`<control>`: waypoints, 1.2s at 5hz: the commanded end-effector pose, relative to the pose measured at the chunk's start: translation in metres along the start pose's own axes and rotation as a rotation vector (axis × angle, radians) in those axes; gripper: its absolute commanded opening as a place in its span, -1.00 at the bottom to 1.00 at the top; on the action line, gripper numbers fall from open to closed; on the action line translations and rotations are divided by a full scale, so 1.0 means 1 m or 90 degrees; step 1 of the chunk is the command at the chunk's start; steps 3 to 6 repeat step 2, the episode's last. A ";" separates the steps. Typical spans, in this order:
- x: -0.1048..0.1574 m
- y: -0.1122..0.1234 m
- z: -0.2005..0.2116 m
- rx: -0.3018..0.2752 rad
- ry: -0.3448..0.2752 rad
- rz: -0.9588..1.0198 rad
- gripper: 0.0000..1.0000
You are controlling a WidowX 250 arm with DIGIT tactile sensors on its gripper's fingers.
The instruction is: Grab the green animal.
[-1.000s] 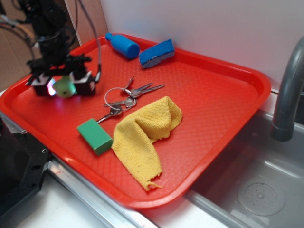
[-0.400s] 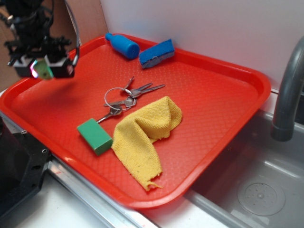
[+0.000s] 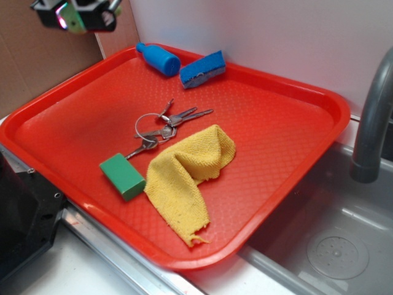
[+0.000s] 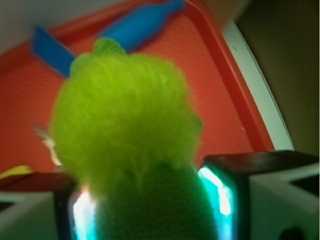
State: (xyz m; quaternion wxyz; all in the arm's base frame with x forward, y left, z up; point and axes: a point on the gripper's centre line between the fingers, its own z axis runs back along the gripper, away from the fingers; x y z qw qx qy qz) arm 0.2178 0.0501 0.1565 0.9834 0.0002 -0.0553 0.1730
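Claw [image 3: 77, 17] clamps the green animal [image 4: 125, 130] between its pads, high at eleven o'clock above the red tray [image 3: 276, 129].

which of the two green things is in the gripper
The fuzzy green animal, pinched in the gripper high above the tray. The hard green block lies on the tray beside the yellow cloth.

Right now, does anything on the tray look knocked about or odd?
Nothing stands out. The gripper holds the green animal between its fingers, high above the red tray. Only the yellow cloth lies rumpled.
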 end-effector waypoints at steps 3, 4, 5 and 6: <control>-0.014 -0.044 0.042 -0.009 0.015 -0.167 -1.00; -0.014 -0.044 0.042 -0.009 0.015 -0.167 -1.00; -0.014 -0.044 0.042 -0.009 0.015 -0.167 -1.00; -0.014 -0.044 0.042 -0.009 0.015 -0.167 -1.00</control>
